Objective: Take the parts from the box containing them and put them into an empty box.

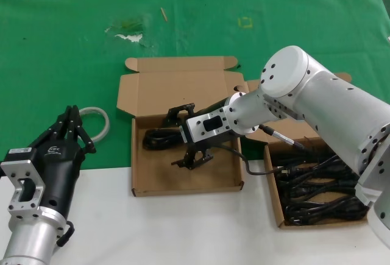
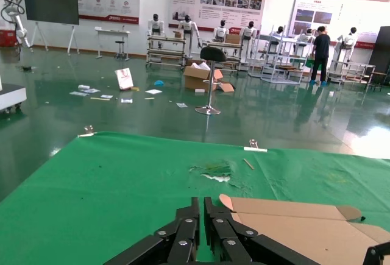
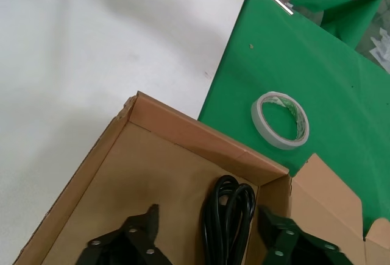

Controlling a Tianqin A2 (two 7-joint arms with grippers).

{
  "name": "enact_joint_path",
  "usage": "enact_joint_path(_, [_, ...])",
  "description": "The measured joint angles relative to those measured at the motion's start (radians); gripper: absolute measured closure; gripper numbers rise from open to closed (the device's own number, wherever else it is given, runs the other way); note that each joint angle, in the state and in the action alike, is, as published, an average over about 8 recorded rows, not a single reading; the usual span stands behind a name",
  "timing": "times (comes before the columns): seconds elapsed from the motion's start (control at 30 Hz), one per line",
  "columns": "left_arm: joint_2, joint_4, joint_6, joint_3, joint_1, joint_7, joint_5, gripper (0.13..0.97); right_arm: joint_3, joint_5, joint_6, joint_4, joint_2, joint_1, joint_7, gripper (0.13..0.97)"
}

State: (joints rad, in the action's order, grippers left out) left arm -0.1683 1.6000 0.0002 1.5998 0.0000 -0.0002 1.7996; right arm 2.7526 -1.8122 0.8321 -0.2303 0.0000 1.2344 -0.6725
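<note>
The box with the parts (image 1: 275, 199) stands at the right and holds several black coiled cables (image 1: 320, 186). A squarer cardboard box (image 1: 183, 190) stands open in the middle. One black cable bundle (image 1: 154, 137) lies in it near its left wall. My right gripper (image 1: 175, 138) is low inside this box, open, with its jaws wide on either side of that cable (image 3: 228, 216) and not touching it. It also shows in the right wrist view (image 3: 209, 213). My left gripper (image 1: 74, 126) is parked at the lower left, shut and empty, and shows in its wrist view (image 2: 202, 207).
A pale translucent ring (image 1: 97, 119) lies on the green cloth (image 1: 61, 52) left of the middle box, also in the right wrist view (image 3: 280, 119). The middle box's lid (image 1: 177, 88) lies open toward the back. A white table surface (image 1: 183, 228) is in front.
</note>
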Motion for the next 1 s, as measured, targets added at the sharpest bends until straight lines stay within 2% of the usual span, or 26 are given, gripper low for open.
enact_joint_path(0.23, [0.0,0.0,0.0,0.0,0.0,0.0,0.0,0.902,-0.005,0.0,-0.003,-0.005,0.001,-0.005,0.003,0.464])
enact_joint_path(0.4, [0.0,0.0,0.0,0.0,0.0,0.0,0.0,0.836,-0.039,0.0,-0.028,-0.046,0.01,-0.041,0.022,0.34])
enact_joint_path(0.53, [0.0,0.0,0.0,0.0,0.0,0.0,0.0,0.796,-0.086,0.001,-0.062,-0.102,0.022,-0.092,0.05,0.34])
enact_joint_path(0.63, [0.0,0.0,0.0,0.0,0.0,0.0,0.0,0.796,-0.128,0.001,-0.093,-0.152,0.033,-0.137,0.075,0.29])
enact_joint_path(0.8, [0.0,0.0,0.0,0.0,0.0,0.0,0.0,0.689,-0.204,0.002,-0.147,-0.242,0.053,-0.218,0.119,0.206])
enact_joint_path(1.0, [0.0,0.0,0.0,0.0,0.0,0.0,0.0,0.57,-0.296,0.003,-0.214,-0.351,0.077,-0.317,0.173,0.163])
